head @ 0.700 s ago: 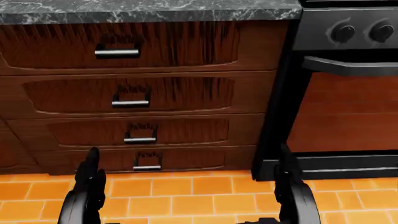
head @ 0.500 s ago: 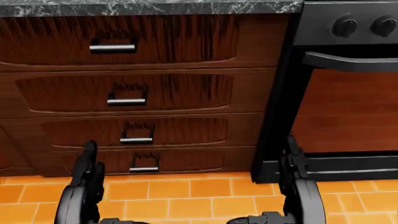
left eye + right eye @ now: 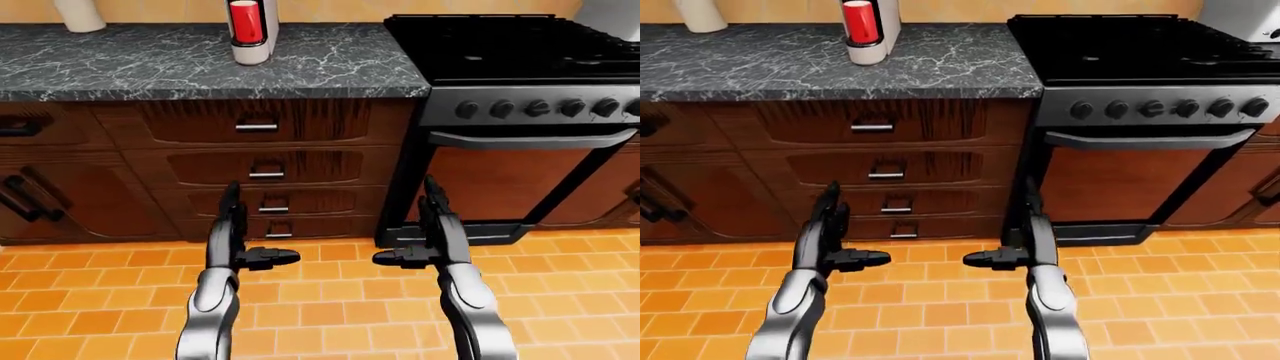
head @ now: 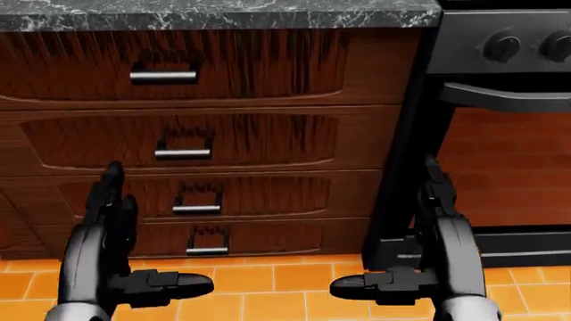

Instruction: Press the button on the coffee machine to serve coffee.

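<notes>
Coffee machine [image 3: 251,30]: upright on the counter [image 3: 150,67], top of left-eye view, red panel facing me.
My left hand [image 3: 232,238]: fingers spread, empty.
My right hand [image 3: 432,234]: fingers spread, empty.

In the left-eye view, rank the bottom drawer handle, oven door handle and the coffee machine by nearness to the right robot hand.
From the right robot hand:
1. Bottom drawer handle, to its left, low.
2. Oven door handle, upper right.
3. Coffee machine, on the counter, top left.
</notes>
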Robot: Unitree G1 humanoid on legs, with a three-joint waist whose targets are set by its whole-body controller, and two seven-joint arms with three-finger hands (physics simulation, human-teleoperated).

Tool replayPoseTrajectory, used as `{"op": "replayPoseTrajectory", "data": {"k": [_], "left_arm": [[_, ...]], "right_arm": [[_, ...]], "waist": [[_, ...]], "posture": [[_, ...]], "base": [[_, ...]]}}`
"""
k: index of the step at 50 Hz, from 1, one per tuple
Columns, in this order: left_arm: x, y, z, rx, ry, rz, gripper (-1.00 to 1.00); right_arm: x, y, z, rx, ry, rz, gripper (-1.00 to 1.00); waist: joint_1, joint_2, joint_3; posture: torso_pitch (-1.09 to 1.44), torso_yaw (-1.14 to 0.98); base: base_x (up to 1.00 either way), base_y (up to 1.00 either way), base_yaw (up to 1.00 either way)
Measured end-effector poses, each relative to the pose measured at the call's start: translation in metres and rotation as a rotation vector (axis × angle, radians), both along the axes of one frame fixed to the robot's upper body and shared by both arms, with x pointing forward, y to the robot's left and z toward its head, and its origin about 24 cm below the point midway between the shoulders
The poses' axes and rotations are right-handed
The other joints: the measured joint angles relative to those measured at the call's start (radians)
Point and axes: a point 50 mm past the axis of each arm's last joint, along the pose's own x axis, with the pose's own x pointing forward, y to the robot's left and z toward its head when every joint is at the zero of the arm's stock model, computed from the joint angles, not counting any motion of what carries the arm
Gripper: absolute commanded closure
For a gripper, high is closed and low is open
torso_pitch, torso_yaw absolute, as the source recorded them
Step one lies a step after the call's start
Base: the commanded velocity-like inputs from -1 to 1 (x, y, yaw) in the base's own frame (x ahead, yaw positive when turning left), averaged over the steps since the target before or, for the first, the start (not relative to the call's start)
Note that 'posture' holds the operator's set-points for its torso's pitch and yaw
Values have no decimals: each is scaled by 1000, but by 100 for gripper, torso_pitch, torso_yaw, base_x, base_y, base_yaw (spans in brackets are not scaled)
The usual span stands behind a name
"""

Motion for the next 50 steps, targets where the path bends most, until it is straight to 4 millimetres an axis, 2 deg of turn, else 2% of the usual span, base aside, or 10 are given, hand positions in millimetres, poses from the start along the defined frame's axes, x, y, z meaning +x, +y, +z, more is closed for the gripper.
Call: {"op": "replayPoseTrajectory", "data": {"k": [6, 14, 25, 31, 40, 47, 50], "left_arm": [[13, 1, 38, -3, -42, -2, -100], [30, 9, 78, -5, -58, 10, -100], [46, 10, 127, 3, -89, 9, -100], [55, 17, 155, -1, -108, 22, -100], [62, 25, 188, 0, -127, 23, -100], [66, 39, 204, -8, -137, 53, -100], [71, 46, 215, -7, -134, 57, -100]], "right_arm": [[10, -2, 32, -18, -14, -1, -100], [22, -1, 74, -37, -26, 9, -100], [33, 2, 135, -63, -60, 18, -100], [38, -5, 163, -62, -75, -10, -100], [40, -13, 193, -74, -83, -8, -100], [42, -21, 216, -65, -104, -27, -100], [44, -23, 235, -83, -107, -23, -100]], "waist": [[0, 4, 1], [-1, 5, 4], [2, 6, 14], [3, 9, 23], [2, 10, 33], [2, 14, 38], [2, 15, 48]], "posture": [[0, 0], [0, 0], [0, 0], [0, 0], [0, 0], [0, 0], [0, 0]], "base": [[0, 0, 0], [0, 0, 0], [0, 0, 0], [0, 0, 0], [0, 0, 0], [0, 0, 0], [0, 0, 0]]}}
